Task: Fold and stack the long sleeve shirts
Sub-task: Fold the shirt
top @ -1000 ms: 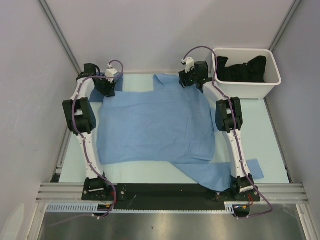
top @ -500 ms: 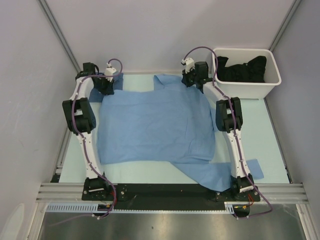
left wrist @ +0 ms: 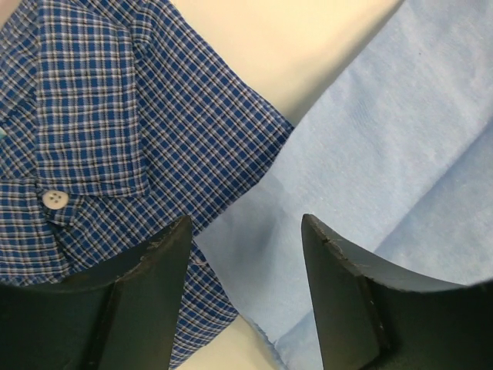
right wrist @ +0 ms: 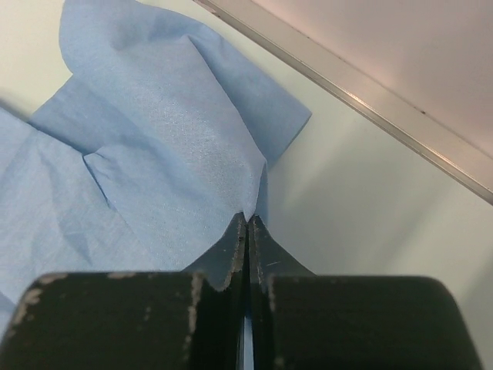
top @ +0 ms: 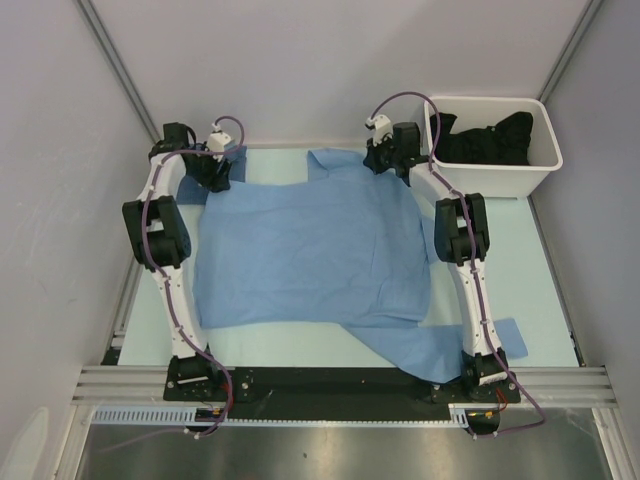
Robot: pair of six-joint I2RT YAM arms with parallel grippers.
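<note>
light blue shirt (top: 310,250): spread flat on bench (top: 545,260) between both arms, one sleeve trailing toward near right edge | checked dark blue shirt (left wrist: 115,116): far left corner, touching light blue shirt | left jaws: released, apart above where both shirts meet | right jaws: clenched on far edge of light blue shirt

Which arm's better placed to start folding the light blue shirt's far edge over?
Right, probably. The right claw is shut on the light blue shirt at its far edge; the left claw hangs open over the checked shirt, gripping nothing.
</note>
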